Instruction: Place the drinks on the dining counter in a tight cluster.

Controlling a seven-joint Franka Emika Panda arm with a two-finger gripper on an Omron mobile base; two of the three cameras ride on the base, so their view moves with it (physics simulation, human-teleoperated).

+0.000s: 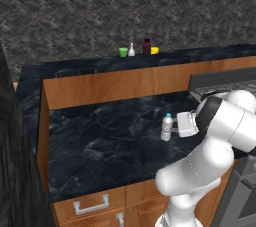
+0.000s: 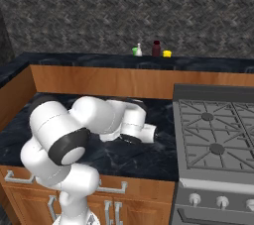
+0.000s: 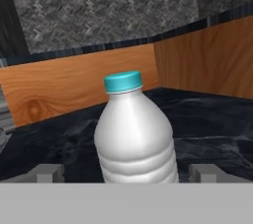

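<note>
- White bottle [image 3: 136,131] cut off at the base by the hand view's bottom edge, foot unseen; in the right base view, fully hidden behind the arm.
- Gripper [image 3: 128,172] showing mere tips either side of the bottle; contact with it impossible to tell.
- Far off on the dining counter [image 1: 90,64], maroon bottle [image 1: 147,46] and white bottle [image 1: 131,50] too small for labels or caps to be read.
- Beside them, a green thing [image 1: 123,52] and a yellow thing [image 1: 154,50], too small to identify.
- Stove [image 2: 218,135] cut by the right edge.
</note>
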